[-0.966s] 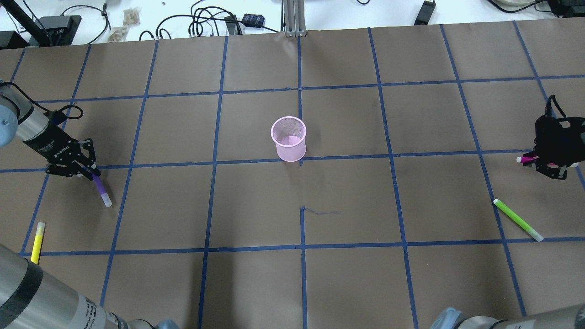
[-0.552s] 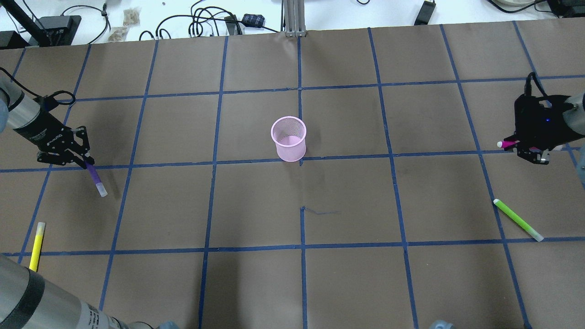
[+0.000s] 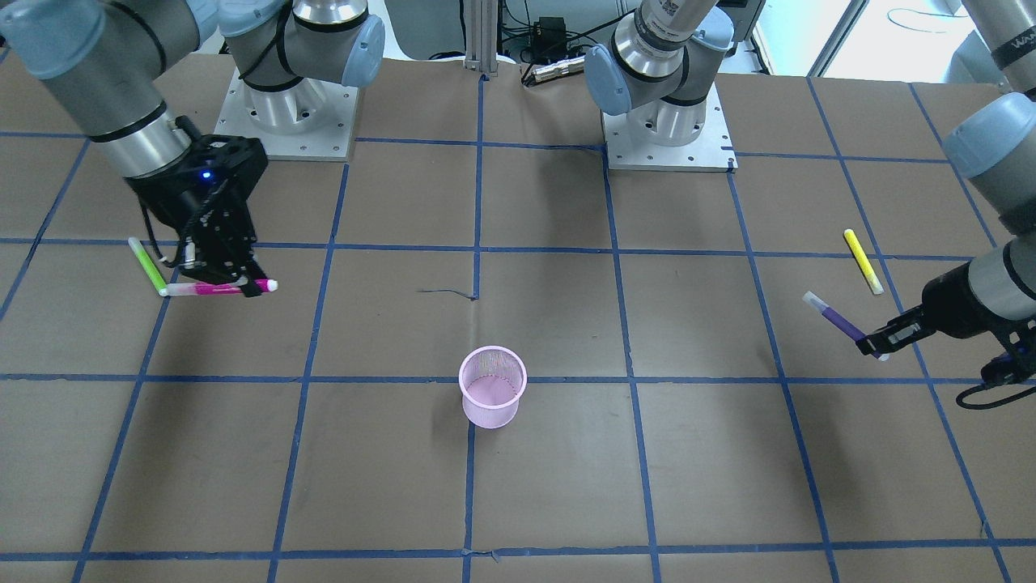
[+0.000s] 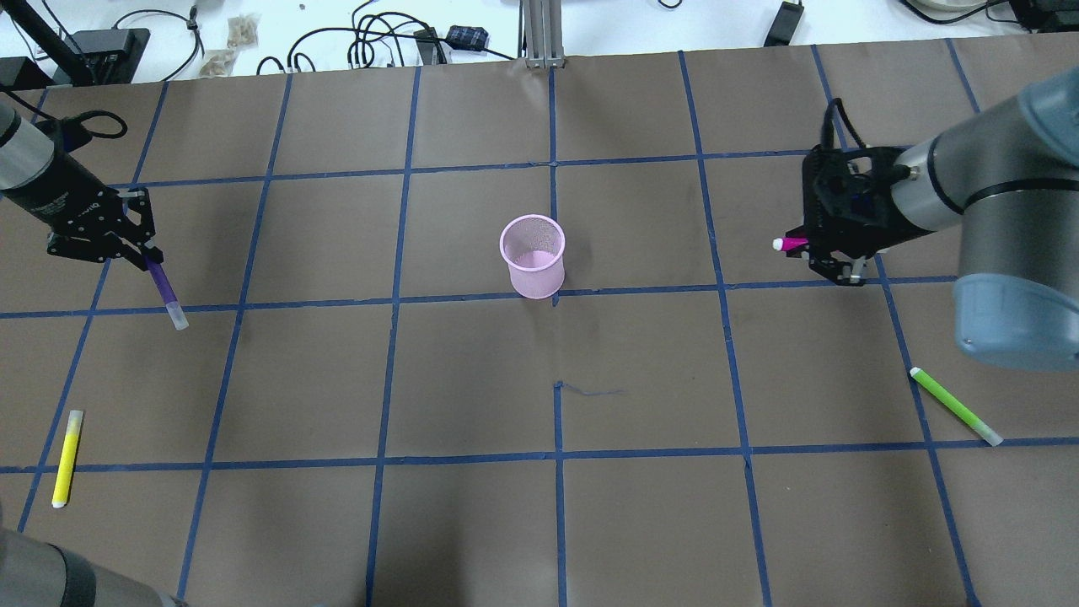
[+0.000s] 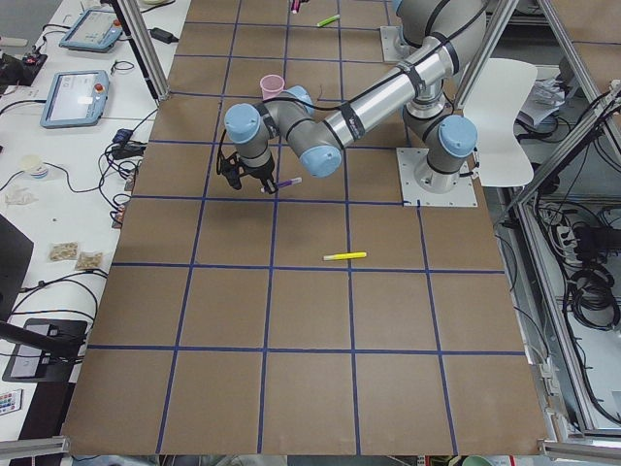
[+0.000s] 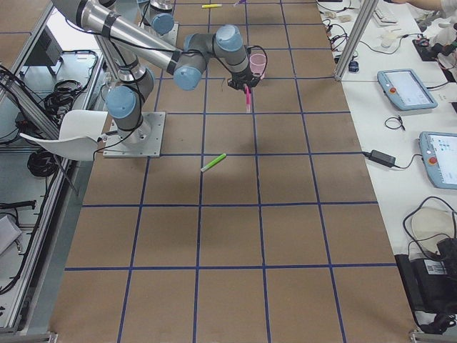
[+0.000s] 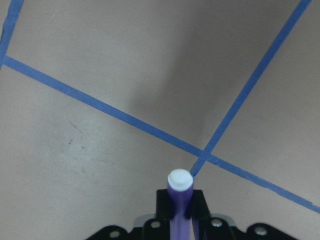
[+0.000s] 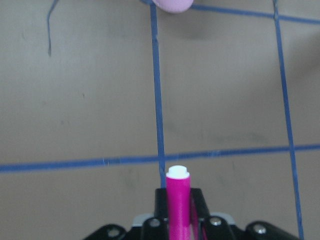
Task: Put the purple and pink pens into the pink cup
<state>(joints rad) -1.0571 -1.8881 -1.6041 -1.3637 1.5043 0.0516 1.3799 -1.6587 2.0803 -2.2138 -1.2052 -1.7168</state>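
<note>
The pink mesh cup (image 4: pixel 532 255) stands upright at the table's middle; it also shows in the front view (image 3: pixel 492 397). My left gripper (image 4: pixel 148 255) is shut on the purple pen (image 4: pixel 165 292), held off the table far to the cup's left, its white cap pointing down and toward me. The left wrist view shows the purple pen (image 7: pixel 180 200) between the fingers. My right gripper (image 4: pixel 816 248) is shut on the pink pen (image 4: pixel 788 244), held level to the cup's right, tip toward the cup. In the right wrist view the pink pen (image 8: pixel 178 200) points at the cup (image 8: pixel 172 5).
A yellow pen (image 4: pixel 67 458) lies on the table near the left front edge. A green pen (image 4: pixel 955 405) lies at the right front, below my right arm. Blue tape lines grid the brown table cover. Cables and boxes lie beyond the far edge.
My right gripper has carried the pink pen left, toward the cup. My left gripper has moved the purple pen away from me and slightly left, and higher.
</note>
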